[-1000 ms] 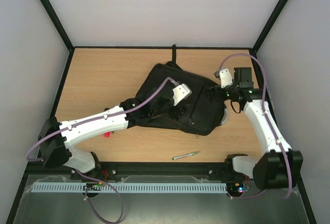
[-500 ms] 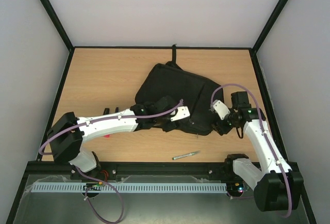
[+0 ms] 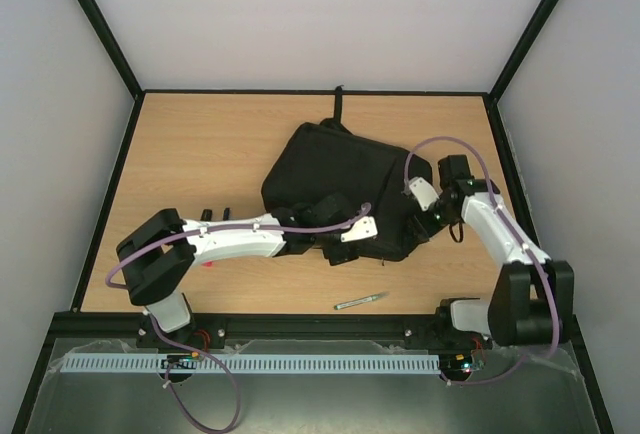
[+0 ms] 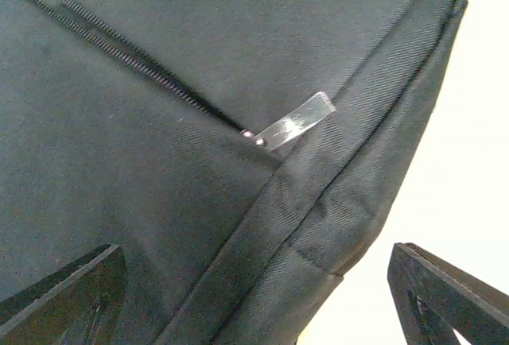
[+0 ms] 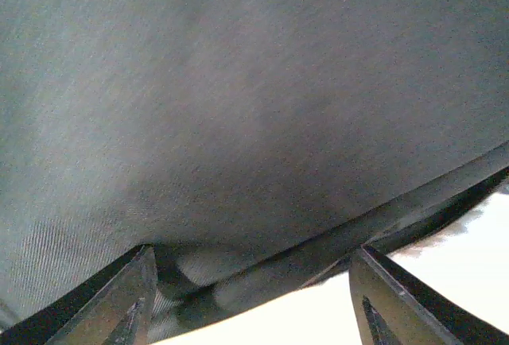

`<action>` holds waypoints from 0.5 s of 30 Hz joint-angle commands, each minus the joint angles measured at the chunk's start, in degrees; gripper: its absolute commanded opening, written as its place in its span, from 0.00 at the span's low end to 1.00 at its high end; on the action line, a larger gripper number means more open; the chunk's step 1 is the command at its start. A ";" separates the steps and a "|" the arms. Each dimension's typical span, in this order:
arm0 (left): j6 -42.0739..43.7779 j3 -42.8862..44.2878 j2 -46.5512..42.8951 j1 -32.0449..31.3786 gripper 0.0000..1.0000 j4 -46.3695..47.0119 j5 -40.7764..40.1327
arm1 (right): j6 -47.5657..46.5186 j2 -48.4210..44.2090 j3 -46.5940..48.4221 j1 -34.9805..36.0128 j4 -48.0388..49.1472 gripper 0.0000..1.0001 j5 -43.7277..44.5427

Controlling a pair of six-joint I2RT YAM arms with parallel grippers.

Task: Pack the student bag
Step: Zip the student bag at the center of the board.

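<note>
The black student bag (image 3: 340,174) lies flat in the middle of the table. My left gripper (image 3: 340,250) is open at the bag's near edge. In the left wrist view (image 4: 254,305) its fingers (image 4: 71,293) straddle the bag's seamed corner, below a zipper with a clear pull tab (image 4: 296,121). My right gripper (image 3: 425,222) is open at the bag's near right corner. In the right wrist view (image 5: 254,297) its fingers (image 5: 119,297) stand on either side of the bag's edge and a strap. Neither gripper holds anything.
A silver pen (image 3: 360,301) lies on the table near the front edge. A small red thing (image 3: 208,261) and a black item (image 3: 215,216) lie by the left arm. The bag's strap (image 3: 338,104) reaches the back edge.
My right gripper has come from the bag's far right side down to its near right corner. My left gripper has come down over the bag's near edge.
</note>
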 commanded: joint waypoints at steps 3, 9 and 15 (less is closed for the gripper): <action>-0.80 1.45 3.06 -0.77 0.87 2.96 -2.95 | 8.17 9.24 8.89 0.34 8.04 0.66 -2.16; -2.26 4.40 7.41 -1.33 0.73 4.74 -3.46 | 9.96 9.27 10.16 0.34 6.54 0.65 -1.60; -3.09 5.65 10.18 -0.55 0.53 7.46 -2.17 | 8.04 -3.79 6.84 0.25 0.79 0.67 1.63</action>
